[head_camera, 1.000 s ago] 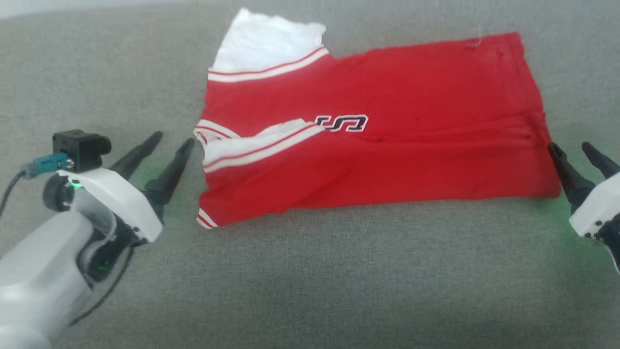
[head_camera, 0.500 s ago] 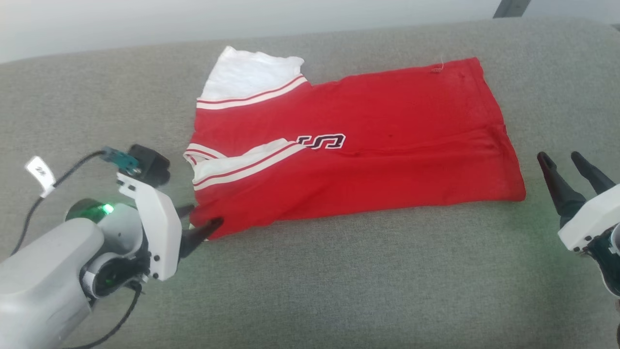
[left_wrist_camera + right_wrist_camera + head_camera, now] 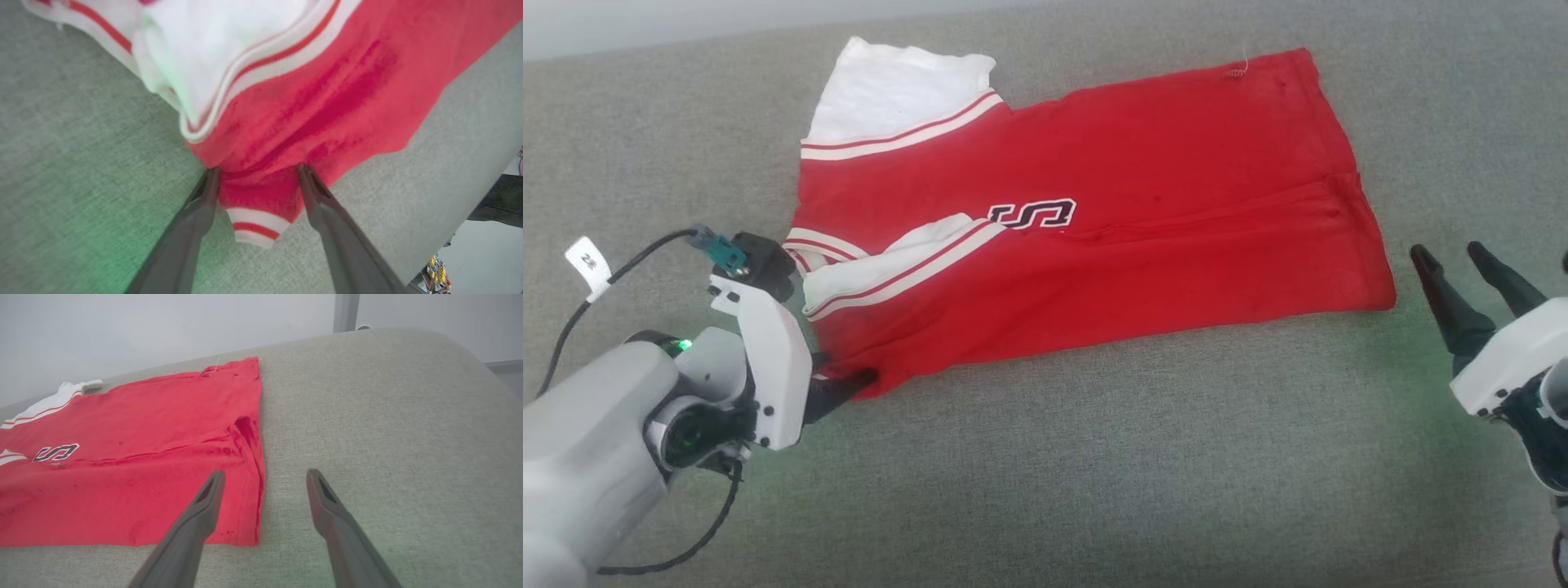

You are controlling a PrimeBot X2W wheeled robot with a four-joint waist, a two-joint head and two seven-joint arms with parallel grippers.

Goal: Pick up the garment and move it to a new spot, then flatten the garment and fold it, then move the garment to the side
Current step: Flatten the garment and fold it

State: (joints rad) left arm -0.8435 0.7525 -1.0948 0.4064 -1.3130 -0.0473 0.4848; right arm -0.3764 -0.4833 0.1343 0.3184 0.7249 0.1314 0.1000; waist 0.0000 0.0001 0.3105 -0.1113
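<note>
Now the left gripper [image 3: 845, 371] straddles a corner of the garment [image 3: 1094, 245]

The red garment lies folded lengthwise on the grey cushion [image 3: 1094, 474]. It runs across the upper middle of the head view, with its white sleeves [image 3: 894, 90] toward the upper left.

A second ago my left gripper was tilted well over beside the striped trim at the garment's left edge, clear of the cloth. Since then the wrist has rolled over and come down to the garment's lower left corner. In the left wrist view its fingers [image 3: 192, 228] are spread wide, with the red corner and a white-and-red striped cuff [image 3: 255, 230] between them. Nothing is pinched yet.

The head camera has shifted too, so the garment's apparent slide is not a real move.

My right gripper [image 3: 1449, 251] has kept its place near the right edge of the frame, just off the garment's lower right corner, jaws released. In the right wrist view the hem edge shows ahead, between its fingers.

I judge the fold to be partway done. The left side looks set to close on its corner, while the right must still advance before any two-handed lift.
</note>
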